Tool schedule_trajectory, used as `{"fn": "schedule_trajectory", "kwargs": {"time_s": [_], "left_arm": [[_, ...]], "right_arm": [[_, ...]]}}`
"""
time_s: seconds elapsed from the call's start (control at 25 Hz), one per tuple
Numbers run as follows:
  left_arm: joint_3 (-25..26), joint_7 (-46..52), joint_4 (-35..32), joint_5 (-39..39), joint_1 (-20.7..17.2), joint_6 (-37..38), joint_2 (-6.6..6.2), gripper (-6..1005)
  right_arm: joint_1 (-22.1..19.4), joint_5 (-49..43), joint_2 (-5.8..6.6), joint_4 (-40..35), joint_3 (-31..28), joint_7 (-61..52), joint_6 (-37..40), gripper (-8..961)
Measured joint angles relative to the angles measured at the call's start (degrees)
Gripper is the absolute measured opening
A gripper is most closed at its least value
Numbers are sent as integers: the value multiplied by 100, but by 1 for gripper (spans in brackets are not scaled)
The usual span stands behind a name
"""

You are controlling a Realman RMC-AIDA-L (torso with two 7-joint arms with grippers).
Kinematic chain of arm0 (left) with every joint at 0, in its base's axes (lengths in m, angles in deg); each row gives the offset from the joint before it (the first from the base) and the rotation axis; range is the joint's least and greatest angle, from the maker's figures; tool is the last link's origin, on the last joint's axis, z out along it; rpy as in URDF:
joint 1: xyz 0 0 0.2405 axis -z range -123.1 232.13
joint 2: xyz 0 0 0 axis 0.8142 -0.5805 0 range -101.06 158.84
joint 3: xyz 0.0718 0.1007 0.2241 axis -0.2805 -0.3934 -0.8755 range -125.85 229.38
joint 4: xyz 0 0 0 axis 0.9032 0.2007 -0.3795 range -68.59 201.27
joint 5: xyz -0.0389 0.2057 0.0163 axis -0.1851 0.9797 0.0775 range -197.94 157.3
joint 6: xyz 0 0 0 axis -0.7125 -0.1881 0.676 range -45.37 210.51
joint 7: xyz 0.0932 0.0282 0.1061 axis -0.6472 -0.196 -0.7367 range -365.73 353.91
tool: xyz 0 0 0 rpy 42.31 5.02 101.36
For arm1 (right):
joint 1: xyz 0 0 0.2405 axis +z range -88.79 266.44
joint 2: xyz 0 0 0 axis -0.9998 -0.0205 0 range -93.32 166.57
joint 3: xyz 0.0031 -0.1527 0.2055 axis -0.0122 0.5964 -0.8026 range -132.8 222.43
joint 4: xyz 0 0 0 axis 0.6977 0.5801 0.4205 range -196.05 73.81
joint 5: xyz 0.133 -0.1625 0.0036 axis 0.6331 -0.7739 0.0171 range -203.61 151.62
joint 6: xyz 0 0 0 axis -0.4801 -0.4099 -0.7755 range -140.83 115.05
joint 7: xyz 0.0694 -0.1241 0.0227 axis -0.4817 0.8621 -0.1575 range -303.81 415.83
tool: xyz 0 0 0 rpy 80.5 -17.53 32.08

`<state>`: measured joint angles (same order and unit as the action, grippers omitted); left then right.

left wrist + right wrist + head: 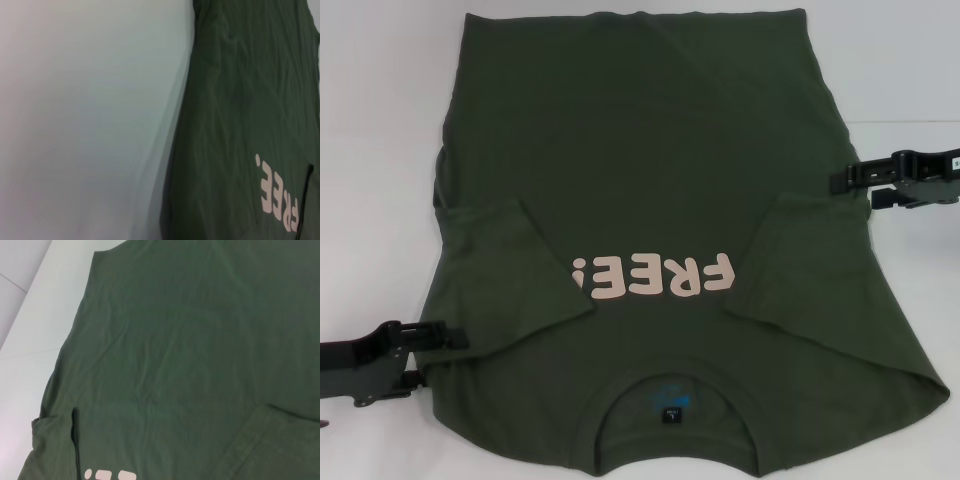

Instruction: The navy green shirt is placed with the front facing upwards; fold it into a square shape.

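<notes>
Plain white table (380,120) beneath, pale, glossy, lit evenly.

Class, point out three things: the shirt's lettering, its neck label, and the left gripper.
FREE! lettering (655,279): head view, middle letters on chest.
neck label (671,412): head view, inside collar.
left gripper (442,337): head view, fingertips at shirt's edge.

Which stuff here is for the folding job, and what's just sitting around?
For the job:
shirt, sleeves folded in
left gripper, at shirt's edge
right gripper, at shirt's other edge

Just there:
white table, nothing else on it
</notes>
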<state>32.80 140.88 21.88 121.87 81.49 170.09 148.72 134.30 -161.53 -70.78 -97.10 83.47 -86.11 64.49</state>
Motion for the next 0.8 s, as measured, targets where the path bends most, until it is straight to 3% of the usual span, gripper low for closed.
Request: {"fn": "schedule_trajectory", "kwargs": {"time_s": [0.24,0.68,0.8], "left_arm": [[-26,-138,-23,-44,15,97,8,691],[-56,-234,-48,-26,27,90,-26,238],[-24,-342,-51,-76,31,148,-40,169]], "right_arm": [[-18,5,1,-93,-8,0,83,915],[-81,9,39,-102,-8,251,353,915],[-157,9,95,-106,-6,303,521,915]]}}
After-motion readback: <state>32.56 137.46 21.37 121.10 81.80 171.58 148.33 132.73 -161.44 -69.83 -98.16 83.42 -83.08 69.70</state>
